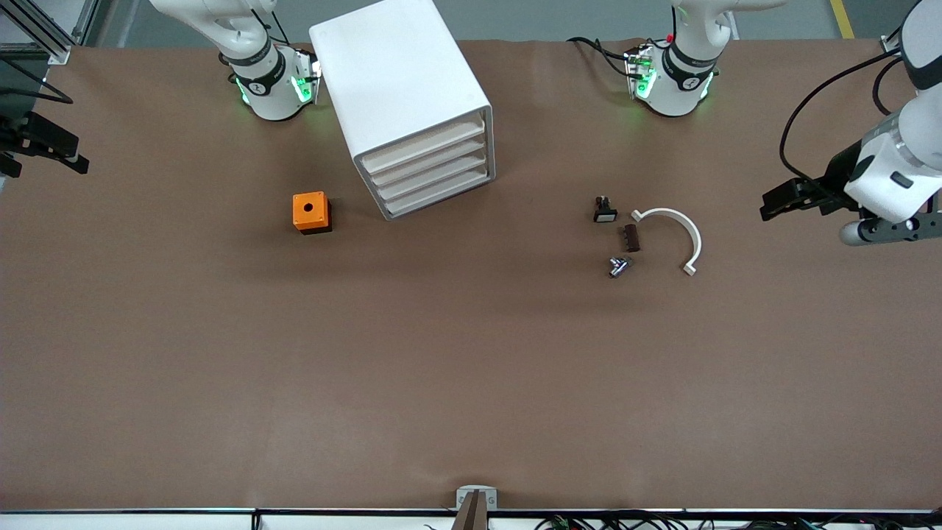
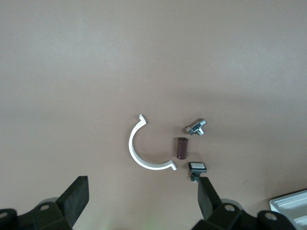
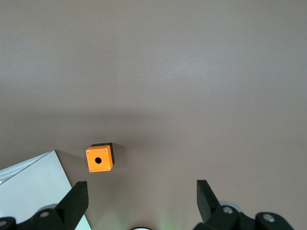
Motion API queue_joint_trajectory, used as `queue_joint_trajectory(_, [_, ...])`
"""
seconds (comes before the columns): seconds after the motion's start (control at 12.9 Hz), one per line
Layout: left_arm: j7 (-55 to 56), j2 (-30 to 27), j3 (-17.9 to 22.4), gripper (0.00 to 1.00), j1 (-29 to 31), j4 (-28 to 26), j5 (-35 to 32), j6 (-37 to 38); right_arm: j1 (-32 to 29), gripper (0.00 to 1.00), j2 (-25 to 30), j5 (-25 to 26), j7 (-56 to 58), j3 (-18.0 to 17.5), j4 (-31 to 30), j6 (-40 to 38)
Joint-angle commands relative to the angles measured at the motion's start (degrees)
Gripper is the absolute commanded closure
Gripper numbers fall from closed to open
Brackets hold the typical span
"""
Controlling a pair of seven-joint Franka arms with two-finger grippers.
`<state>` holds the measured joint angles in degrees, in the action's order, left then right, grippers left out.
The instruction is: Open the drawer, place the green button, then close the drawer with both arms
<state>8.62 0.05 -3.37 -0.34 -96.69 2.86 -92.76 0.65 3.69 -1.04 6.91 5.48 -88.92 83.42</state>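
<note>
The white cabinet (image 1: 397,73) stands between the arm bases, and all of its drawer fronts (image 1: 430,165) are pushed in flush. The tiny button (image 1: 620,266) (image 2: 196,127), with a dark body and a pale bluish end, lies on the table toward the left arm's end. My left gripper (image 1: 770,206) (image 2: 142,196) hangs open over the table at the left arm's end, apart from the button, with nothing between its fingers. My right gripper (image 1: 73,153) (image 3: 142,196) hangs open and empty over the right arm's end.
A black switch with a white face (image 1: 605,210) (image 2: 197,167), a brown cylinder (image 1: 631,237) (image 2: 182,148) and a white half-ring (image 1: 673,232) (image 2: 136,155) lie beside the button. An orange cube with a round hole (image 1: 311,212) (image 3: 100,158) sits near the cabinet, toward the right arm's end.
</note>
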Motion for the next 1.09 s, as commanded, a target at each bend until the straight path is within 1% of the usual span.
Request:
queue_joint_trajectory(0.0, [-1.2, -4.0, 0.6, 0.00, 0.1, -3.1, -1.1, -1.1, -1.2, 0.00, 5.3, -0.3, 0.7, -1.0, -6.9, 4.0])
queue_joint_trajectory(0.08, [-1.3, -4.7, 0.6, 0.00, 0.1, -2.7, -1.1, -1.1, -1.2, 0.00, 6.0, -0.3, 0.7, -1.0, -7.9, 4.5])
queue_joint_trajectory(0.47, [-1.2, -6.3, 0.6, 0.00, 0.2, 0.0, -1.1, 1.3, -1.1, 0.00, 6.0, 0.8, 0.7, -0.9, -7.9, 4.5])
queue_joint_trajectory(0.54, [-1.2, -6.2, 0.6, 0.00, 0.2, 1.2, -1.1, 3.4, -1.0, 0.00, 6.0, 1.3, 0.7, -0.9, -7.9, 4.5])
queue_joint_trajectory(0.7, [-1.2, -5.9, 0.6, 0.00, 0.3, 2.5, -1.0, 3.7, -1.0, 0.00, 6.0, 1.5, 0.7, -0.8, -7.9, 4.4])
queue_joint_trajectory(1.01, [-1.1, -5.5, 0.6, 0.00, 0.2, 3.2, -1.0, 3.7, -1.0, 0.00, 6.0, 1.5, 0.7, -0.7, -7.9, 4.3])
